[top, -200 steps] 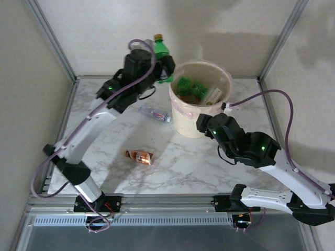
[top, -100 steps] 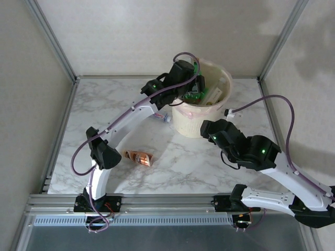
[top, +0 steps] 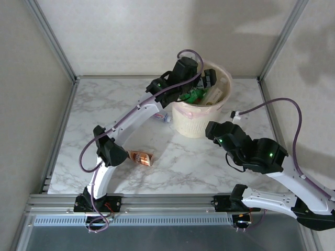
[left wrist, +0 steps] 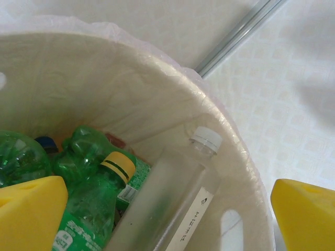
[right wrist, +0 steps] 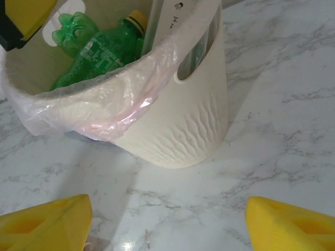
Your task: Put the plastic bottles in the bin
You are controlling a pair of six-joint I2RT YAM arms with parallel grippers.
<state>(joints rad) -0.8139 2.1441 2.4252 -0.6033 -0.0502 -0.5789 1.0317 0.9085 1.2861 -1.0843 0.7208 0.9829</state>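
Bearings: clock hours read on the top view, twelve o'clock away from the arm bases.
Copper-orange bottle [top: 140,157]: nearest, on its side on the marble table [top: 104,110], between seven and eight o'clock from the bin [top: 192,124] and well apart from it.
Right gripper [right wrist: 166,224]: at five o'clock from the bin, near its wall and facing it. Its yellow fingers are spread, with only bare table between them.
Clear bottle [top: 163,117]: blue-capped, on the table at nine o'clock from the bin, close to its foot. The left arm crosses over it, so it is probably on its side, though I can't be sure.
Bin: upright toward one o'clock of the table, with a pinkish bag [right wrist: 99,107] folded over the rim.
Left gripper [left wrist: 167,209]: over the bin's mouth, looking down in, jaws at full spread and empty.
Bottles in the bin: a green bottle [left wrist: 97,206] with a yellow cap lies on top of the heap under the jaws. Other green bottles [left wrist: 21,159] sit at its nine o'clock, and a tall clear bottle [left wrist: 180,183] with a white cap leans on the wall at three o'clock.
Step in hand: by my reading, the drop. A bottle is in and the left hand is free.
Next move: lift the left arm clear of the rim, then swing toward eight o'clock for the clear bottle, the closer of the two. Come in low and square across its body, since a round bottle may roll.
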